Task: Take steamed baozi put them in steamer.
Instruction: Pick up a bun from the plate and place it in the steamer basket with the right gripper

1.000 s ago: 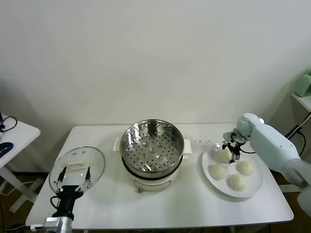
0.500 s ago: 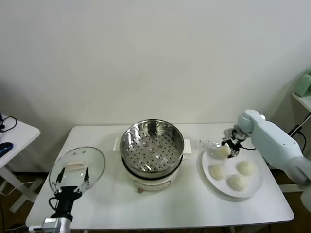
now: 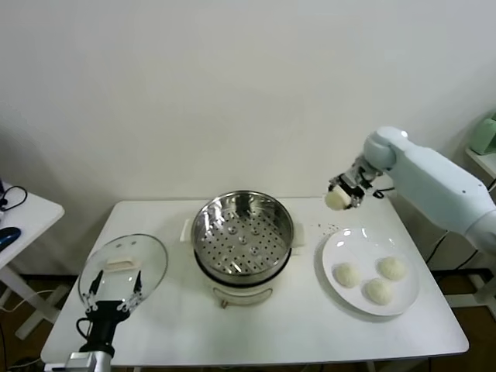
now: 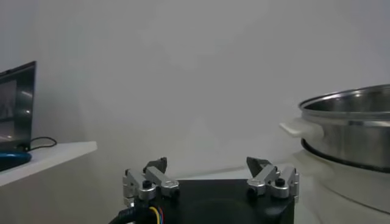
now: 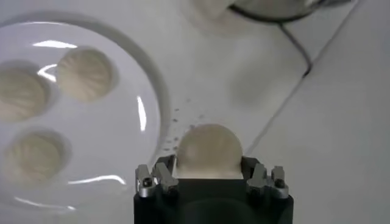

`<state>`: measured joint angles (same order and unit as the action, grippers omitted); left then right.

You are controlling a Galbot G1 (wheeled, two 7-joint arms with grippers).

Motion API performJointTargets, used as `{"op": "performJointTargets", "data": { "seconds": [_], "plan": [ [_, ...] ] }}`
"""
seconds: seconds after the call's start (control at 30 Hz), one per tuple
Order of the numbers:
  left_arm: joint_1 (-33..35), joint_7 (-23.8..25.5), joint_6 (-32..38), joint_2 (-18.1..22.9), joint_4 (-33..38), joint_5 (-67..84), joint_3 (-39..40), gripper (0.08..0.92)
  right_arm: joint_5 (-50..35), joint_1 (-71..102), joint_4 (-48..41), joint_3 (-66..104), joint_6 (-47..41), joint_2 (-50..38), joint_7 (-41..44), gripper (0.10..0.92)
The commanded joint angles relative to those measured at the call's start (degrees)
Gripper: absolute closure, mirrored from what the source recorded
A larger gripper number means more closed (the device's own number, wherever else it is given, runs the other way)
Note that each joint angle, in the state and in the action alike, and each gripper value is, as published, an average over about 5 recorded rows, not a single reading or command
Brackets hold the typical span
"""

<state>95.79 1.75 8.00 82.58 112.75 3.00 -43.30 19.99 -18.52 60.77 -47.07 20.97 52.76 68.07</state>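
Note:
My right gripper (image 3: pixel 342 194) is shut on one cream-white baozi (image 3: pixel 335 199) and holds it in the air, above the table between the steamer and the plate. In the right wrist view the baozi (image 5: pixel 209 151) sits between the fingers. The shiny steel steamer (image 3: pixel 242 231) with its perforated bottom stands empty on its white pot base at the table's middle. Three baozi (image 3: pixel 377 291) lie on the white plate (image 3: pixel 335 246) at the right; they also show in the right wrist view (image 5: pixel 83 73). My left gripper (image 3: pixel 115 291) is open and empty, parked at the front left.
A round glass lid (image 3: pixel 124 266) lies on the table at the left, under my left gripper. The steamer's rim and handle (image 4: pixel 347 125) show close by in the left wrist view. A side table (image 3: pixel 19 213) with cables stands further left.
My right gripper has closed on the rear-left baozi, lifted it off the plate and carried it up and leftward. Three baozi stay on the plate. The left arm barely moved.

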Motion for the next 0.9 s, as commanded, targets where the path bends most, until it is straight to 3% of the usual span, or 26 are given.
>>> {"op": "performJointTargets", "data": {
  "seconds": [0.03, 0.23, 0.53, 0.9],
  "plan": [
    [0.1, 0.1, 0.0, -0.1, 0.0, -0.3, 0.1, 0.177, -1.4, -14.8, 14.1, -8.2, 7.0, 6.1, -0.3, 0.329],
    [0.5, 0.2, 0.0, -0.1, 0.6, -0.6, 0.3, 0.177, 2.6, -12.2, 16.1, -8.5, 7.7, 12.7, -0.5, 0.322],
    [0.3, 0.0, -0.5, 0.3, 1.4, -0.9, 0.6, 0.177, 7.8, -4.5, 11.3, -8.5, 7.8, 22.4, -0.5, 0.325],
    [1.2, -0.1, -0.5, -0.1, 2.0, -0.6, 0.3, 0.177, 14.5, 1.3, 5.5, -8.8, 8.3, 23.9, -0.3, 0.321]
  ]
}}
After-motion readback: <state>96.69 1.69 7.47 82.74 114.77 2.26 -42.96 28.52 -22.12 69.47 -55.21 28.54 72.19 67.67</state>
